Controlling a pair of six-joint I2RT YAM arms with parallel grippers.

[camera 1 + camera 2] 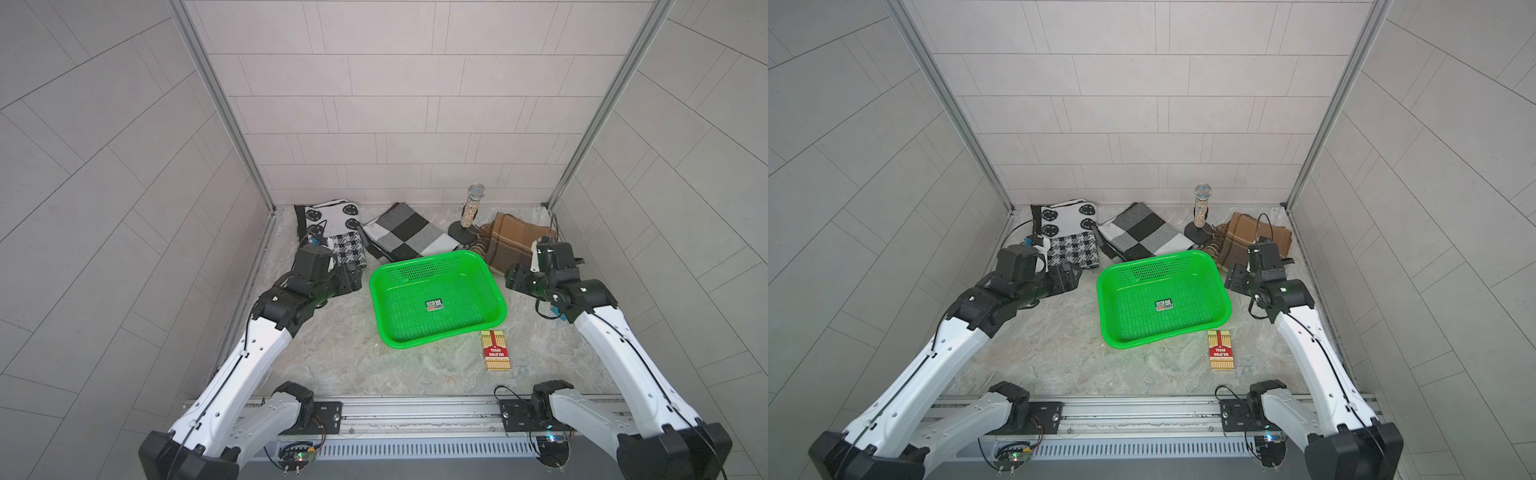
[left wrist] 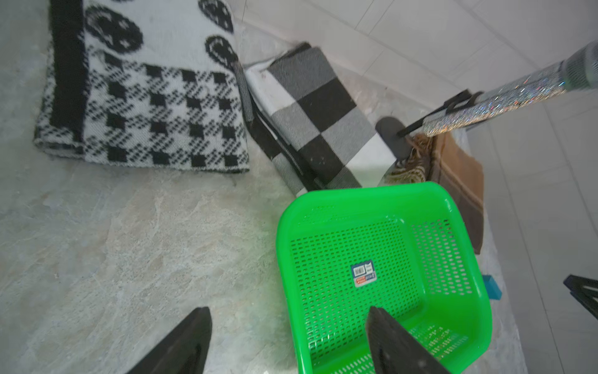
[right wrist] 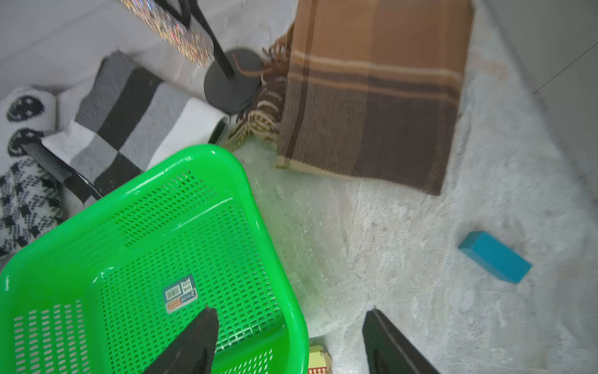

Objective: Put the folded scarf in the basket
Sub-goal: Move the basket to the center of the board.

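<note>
**Q:** Where's the basket found, and which scarf is meant?

**A:** The shallow bright green perforated plastic basket (image 1: 415, 328) is seen around the middle of the marble-look table (image 1: 332, 353), with a small sticker inside. Three folded scarves are lined up along the far edge, all outside the basket. A black-and-white knitted scarf with round motifs (image 1: 332, 232) is at the far left corner. A grey, black and white checked scarf (image 1: 405, 232) is mid-edge, just behind the basket's far rim. A brown plaid fringed scarf (image 1: 513, 241) is by the far right corner. Which one is meant can't be told tbh.

**Q:** And the claws?

**A:** The left claw (image 2: 288, 311) is held spread apart just beside the basket's left side, nothing gripped. The right claw (image 3: 291, 311) is spread too, just beside the right side near the brown scarf, nothing held.

**Q:** Other clutter?

**A:** A glittery microphone on a round black stand (image 1: 471, 208) is stood between the checked and brown scarves. A red-and-yellow card box (image 1: 495, 350) is laid near the basket's near right corner.
</note>
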